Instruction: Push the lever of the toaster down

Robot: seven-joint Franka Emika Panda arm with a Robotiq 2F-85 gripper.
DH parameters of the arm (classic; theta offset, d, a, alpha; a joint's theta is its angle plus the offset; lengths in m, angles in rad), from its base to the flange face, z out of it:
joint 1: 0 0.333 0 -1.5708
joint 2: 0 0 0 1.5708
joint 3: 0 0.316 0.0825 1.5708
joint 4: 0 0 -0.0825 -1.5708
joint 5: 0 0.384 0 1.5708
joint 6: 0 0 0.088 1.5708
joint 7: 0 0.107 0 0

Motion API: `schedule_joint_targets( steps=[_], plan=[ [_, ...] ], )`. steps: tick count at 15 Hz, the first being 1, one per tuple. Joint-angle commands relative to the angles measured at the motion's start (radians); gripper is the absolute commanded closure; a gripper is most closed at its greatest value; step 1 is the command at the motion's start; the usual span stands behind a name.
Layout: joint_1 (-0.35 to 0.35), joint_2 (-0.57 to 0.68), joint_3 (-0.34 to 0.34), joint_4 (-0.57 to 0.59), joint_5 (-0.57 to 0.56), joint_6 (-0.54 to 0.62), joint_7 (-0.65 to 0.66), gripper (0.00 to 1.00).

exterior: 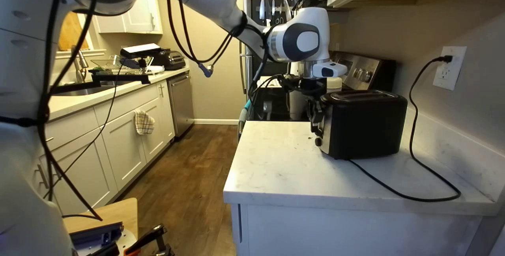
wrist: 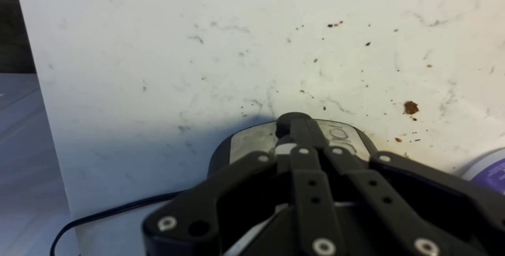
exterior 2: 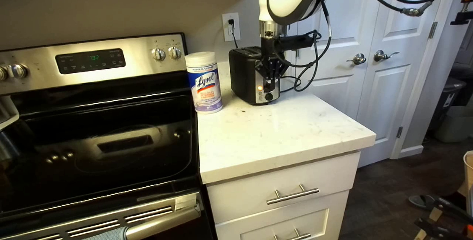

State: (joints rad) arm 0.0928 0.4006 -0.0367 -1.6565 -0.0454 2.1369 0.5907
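Pale countertop (exterior 2: 284, 132) carries the black toaster (exterior: 367, 126) near a white-lidded canister (exterior 2: 205, 84), the downturned gripper (exterior 2: 271, 84) at the toaster's silvery end, fingers (wrist: 300, 134) clenched together, tips just above a round dark knob (exterior 2: 269, 96), lever indistinguishable among the dark parts there, small orange light (exterior 2: 260, 88) lit beside the knob.

The black, boxy toaster (exterior: 367, 126) stands upright on the pale counter (exterior: 272, 161), its black cord (exterior: 430, 200) looping away from the base. A round dark knob (exterior 2: 269, 97) sits low on its silvery end face (wrist: 251, 142), and beside it an orange light (exterior 2: 260, 88) glows. The lever is hidden, its position impossible to tell.
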Motion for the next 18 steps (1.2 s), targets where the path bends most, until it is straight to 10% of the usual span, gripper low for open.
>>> schedule_joint_targets(
  steps=[1, 18],
  plan=[
    [0.011, 0.067, -0.009, 0.044, 0.011, -0.028, 0.033, 1.0],
    [0.085, -0.216, 0.036, -0.155, -0.075, -0.072, 0.058, 1.0]
  ],
)
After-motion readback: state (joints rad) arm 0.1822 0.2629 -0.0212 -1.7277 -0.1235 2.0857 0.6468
